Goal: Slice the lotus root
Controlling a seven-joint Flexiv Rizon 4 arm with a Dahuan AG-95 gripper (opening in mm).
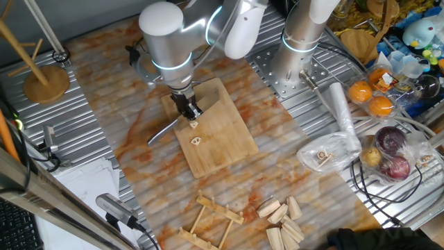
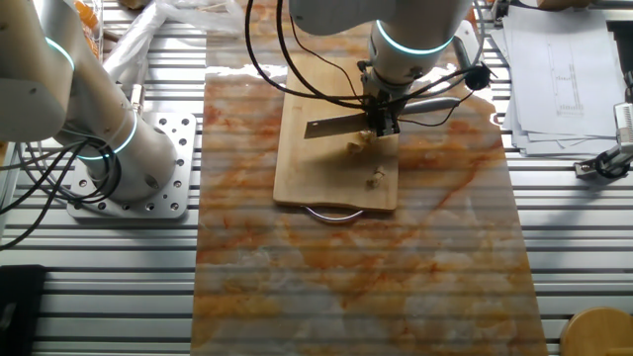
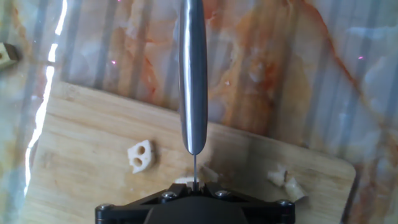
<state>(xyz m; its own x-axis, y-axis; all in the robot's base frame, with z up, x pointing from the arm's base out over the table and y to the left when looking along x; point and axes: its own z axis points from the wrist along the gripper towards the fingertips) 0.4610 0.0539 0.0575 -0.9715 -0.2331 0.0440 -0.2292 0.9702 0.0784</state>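
Gripper [image 1: 189, 110] clamped on knife [image 3: 192, 74], blade edge-down just over lotus root [image 2: 360, 142] on wooden board [image 1: 229, 142]. Cut slice [image 3: 140, 155] lies beside gripper. Prob best: press straight down, keep blade vertical, thin slices.

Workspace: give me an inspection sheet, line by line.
Surface: marbled orange-white mat on a ribbed metal table; wooden board lies on the mat.
Job's things: lotus root on the board under the knife; a cut slice with holes lies apart from it; small bits too.
Clutter: wooden wedge blocks, wooden rack, bagged fruit, oranges, papers.
Grippers: tool shut on the knife blade near the handle, blade over the board.
Cables: black cables near the fruit; others around the arm base.
Surroundings: second arm base, wooden stand.
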